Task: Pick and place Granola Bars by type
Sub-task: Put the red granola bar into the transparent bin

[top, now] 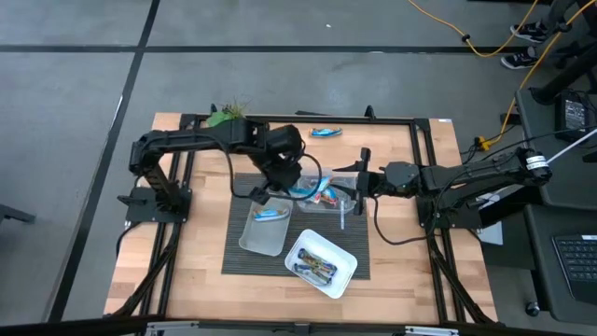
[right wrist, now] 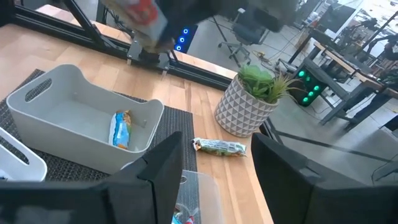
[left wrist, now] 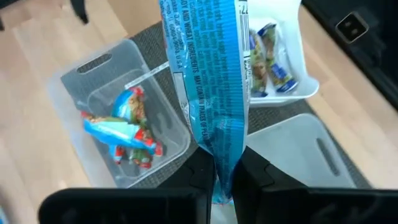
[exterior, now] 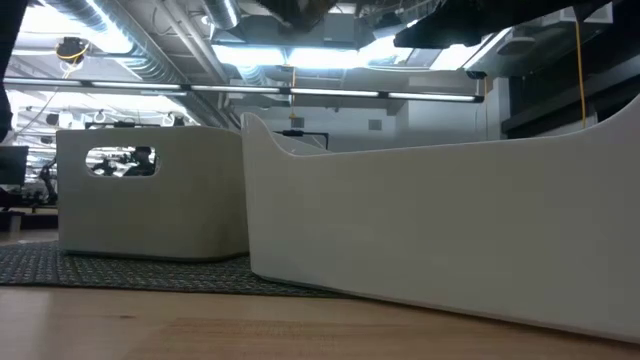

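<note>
- Left gripper (left wrist: 224, 177) pinches a blue granola bar (left wrist: 208, 81) by its end seam — so it hangs free over the trays, table centre.
- Right gripper (right wrist: 214, 168), at three o'clock, waits part-open and empty — a stray bar (top: 326, 132) lies at twelve.

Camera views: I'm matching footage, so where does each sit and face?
High: overhead, straight down on table, both arms.
Low: table height, level, facing white tray; arms above.
Left wrist: on left arm, left gripper shut on a blue bar.
Right wrist: on right arm, right gripper open, toward plant.
Shared: grey tray.
</note>
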### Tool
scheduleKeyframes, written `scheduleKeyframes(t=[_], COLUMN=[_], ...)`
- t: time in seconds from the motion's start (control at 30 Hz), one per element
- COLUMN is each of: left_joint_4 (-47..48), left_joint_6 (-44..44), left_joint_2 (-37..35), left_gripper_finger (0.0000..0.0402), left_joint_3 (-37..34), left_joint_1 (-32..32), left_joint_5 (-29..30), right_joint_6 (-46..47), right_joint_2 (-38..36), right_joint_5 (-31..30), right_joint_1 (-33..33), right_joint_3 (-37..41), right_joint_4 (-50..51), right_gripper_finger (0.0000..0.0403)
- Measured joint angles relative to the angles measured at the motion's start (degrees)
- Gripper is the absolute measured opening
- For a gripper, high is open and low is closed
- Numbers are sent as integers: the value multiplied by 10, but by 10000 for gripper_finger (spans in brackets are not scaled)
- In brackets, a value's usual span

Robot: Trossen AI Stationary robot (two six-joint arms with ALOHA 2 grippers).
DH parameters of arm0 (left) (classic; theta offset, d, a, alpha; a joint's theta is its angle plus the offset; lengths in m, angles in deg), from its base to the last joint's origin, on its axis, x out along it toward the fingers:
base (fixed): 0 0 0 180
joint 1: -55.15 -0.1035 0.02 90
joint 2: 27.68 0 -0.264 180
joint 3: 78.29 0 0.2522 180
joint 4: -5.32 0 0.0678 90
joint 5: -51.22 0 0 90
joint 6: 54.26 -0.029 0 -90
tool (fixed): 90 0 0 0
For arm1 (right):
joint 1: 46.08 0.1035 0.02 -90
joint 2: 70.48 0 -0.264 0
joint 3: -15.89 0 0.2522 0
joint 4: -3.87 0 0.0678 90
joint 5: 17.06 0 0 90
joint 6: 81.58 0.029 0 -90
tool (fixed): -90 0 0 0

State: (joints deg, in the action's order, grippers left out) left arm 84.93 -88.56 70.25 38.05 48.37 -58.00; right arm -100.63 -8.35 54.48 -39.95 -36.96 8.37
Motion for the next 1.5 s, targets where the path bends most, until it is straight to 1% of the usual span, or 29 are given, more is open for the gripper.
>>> scheduleKeyframes(t=[0.27, 0.43, 0.6, 0.73, 0.87, 0.93, 1.23, 1.5], left_joint_4=[11, 33, 46, 53, 49, 43, -5, -88], left_joint_6=[-66, -107, -151, -143, -143, -152, -134, -123], left_joint_2=[4, 4, 4, 4, 6, 14, 98, 163], left_gripper_finger=[24, 24, 24, 24, 24, 24, 24, 24], left_joint_3=[0, 0, 0, 0, 0, 0, 0, 0], left_joint_1=[-40, -67, -99, -135, -157, -159, -137, -104], left_joint_5=[-2, -2, -3, -37, -92, -109, -118, -117], right_joint_6=[-4, -33, -40, -68, -69, -69, -70, -70], right_joint_2=[0, 0, 0, 0, 0, 0, 0, 0], right_joint_5=[0, 0, 0, 0, 0, 0, 0, 0], right_joint_1=[0, 0, 0, 0, 0, 0, 0, 0], right_joint_3=[0, 0, 0, 0, 0, 0, 0, 0], right_joint_4=[2, 4, 3, -10, -19, -19, -35, -34], right_gripper_finger=[192, 192, 192, 192, 192, 192, 192, 192])
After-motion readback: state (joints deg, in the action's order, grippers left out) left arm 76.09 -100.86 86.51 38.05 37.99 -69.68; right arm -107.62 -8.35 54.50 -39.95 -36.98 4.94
